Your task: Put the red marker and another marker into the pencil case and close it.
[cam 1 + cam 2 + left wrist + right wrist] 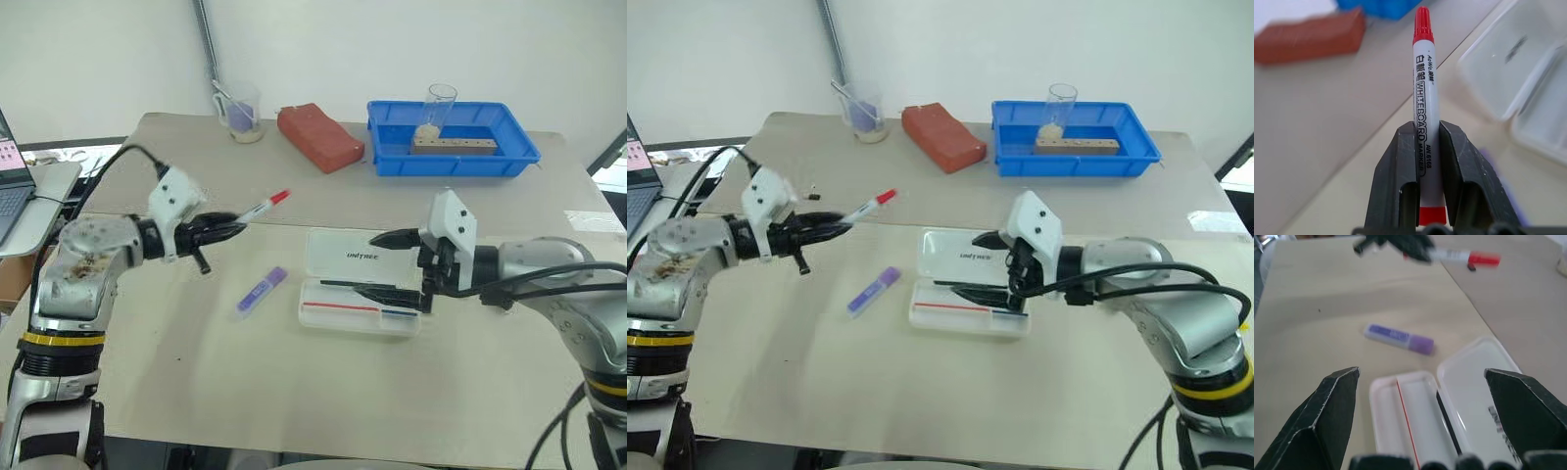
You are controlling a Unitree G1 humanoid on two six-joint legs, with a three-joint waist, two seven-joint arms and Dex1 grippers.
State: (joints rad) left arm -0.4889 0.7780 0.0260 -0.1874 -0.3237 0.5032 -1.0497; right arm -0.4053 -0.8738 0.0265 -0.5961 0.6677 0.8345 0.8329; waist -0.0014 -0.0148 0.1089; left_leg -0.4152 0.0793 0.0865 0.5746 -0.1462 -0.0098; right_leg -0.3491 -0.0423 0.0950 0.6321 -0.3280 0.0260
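Now the left gripper (235, 224) pinches the red marker (263, 207) by its white barrel, red cap pointing out past the fingertips, lifted clear of the table (176, 392). Well apart, the right gripper (1422, 396) hangs over the case (358, 279) with its fingers spread wide and empty. That case lies open (thin red and blue strips in its tray). Just left of it, the purple highlighter (261, 290) rests flat on the table.
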